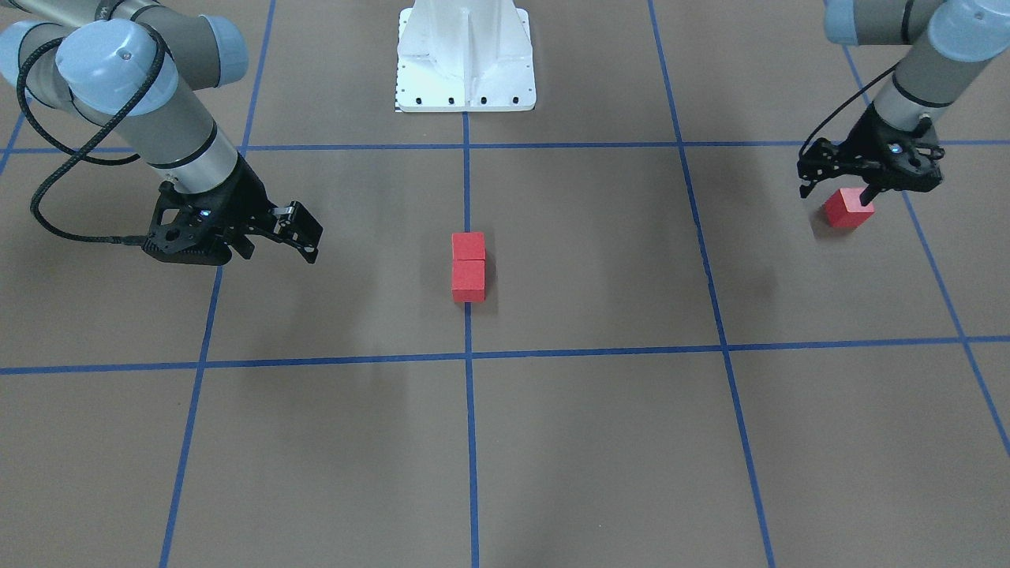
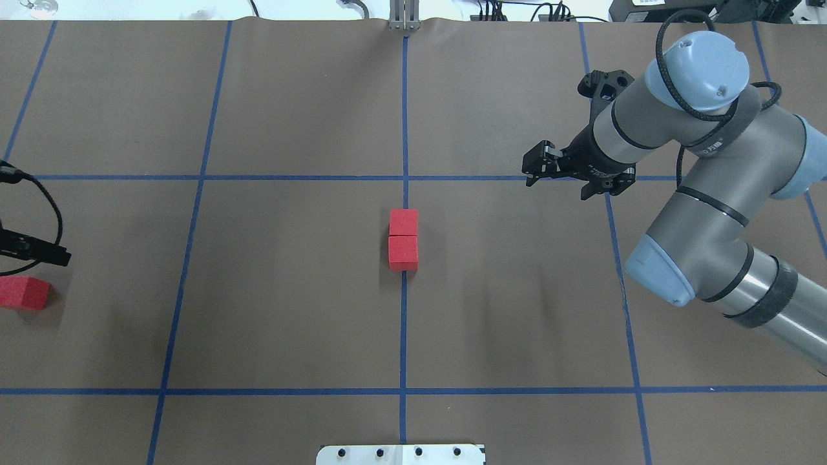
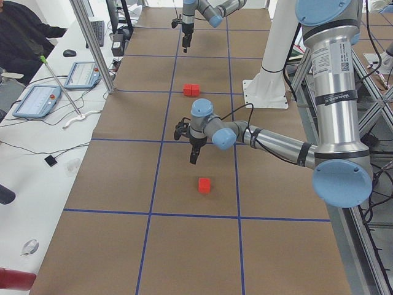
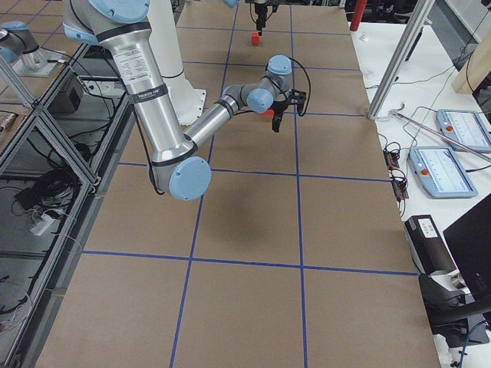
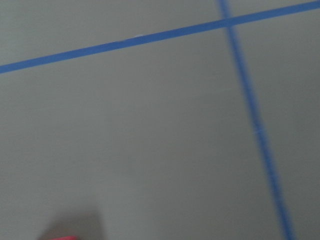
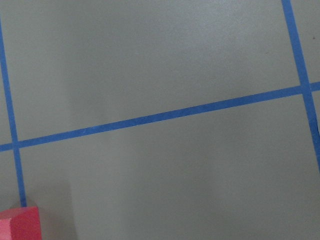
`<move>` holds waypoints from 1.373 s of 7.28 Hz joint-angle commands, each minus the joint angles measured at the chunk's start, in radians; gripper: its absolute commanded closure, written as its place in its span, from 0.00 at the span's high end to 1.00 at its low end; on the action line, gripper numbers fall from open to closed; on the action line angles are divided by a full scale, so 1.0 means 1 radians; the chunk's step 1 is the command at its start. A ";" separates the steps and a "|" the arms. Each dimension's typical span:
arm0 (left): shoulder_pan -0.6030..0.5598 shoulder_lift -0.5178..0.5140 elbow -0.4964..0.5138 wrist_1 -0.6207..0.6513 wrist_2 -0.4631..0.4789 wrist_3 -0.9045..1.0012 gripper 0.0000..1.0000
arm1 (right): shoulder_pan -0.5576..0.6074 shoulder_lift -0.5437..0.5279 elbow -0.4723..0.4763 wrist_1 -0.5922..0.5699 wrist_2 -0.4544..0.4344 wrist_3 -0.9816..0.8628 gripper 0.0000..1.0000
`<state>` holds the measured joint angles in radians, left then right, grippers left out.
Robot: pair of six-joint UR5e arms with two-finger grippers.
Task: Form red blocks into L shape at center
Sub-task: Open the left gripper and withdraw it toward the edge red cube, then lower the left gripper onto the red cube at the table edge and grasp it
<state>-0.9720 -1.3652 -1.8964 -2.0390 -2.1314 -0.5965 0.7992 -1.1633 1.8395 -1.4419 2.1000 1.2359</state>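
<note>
1. Red blocks [image 2: 403, 252]: two are sitting touching, in a line along the middle tape at the center [image 2: 404, 310] of the worktop [image 2: 291, 290]. The third red block [image 1: 848, 211] is lying well apart, toward the robot's left end.
2. Left gripper [image 1: 836, 189] is moving well above the worktop, off to the side of the third red block, fingers [image 1: 867, 193] spread apart, gripping nothing.
3. Right gripper [image 1: 304, 233] is hanging tilted over bare worktop, fingers parted, carrying nothing.
4. Sticker [image 3: 334, 67] on the left arm is showing print too small to read.
5. Left arm is reaching out with its wrist pointing down. Right arm is bending at the elbow, off to the blocks' right.
</note>
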 commanded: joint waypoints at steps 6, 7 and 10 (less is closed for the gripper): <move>-0.077 -0.009 0.204 -0.095 -0.084 -0.083 0.99 | -0.002 0.001 0.017 -0.003 -0.003 0.004 1.00; -0.077 -0.017 0.206 -0.095 -0.085 -0.089 0.99 | -0.002 0.001 0.015 -0.003 -0.003 0.004 1.00; -0.041 -0.020 0.218 -0.105 -0.084 -0.086 0.99 | -0.002 0.001 0.015 -0.003 -0.005 0.004 1.00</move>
<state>-1.0388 -1.3844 -1.6874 -2.1412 -2.2163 -0.6832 0.7977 -1.1628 1.8551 -1.4450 2.0966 1.2395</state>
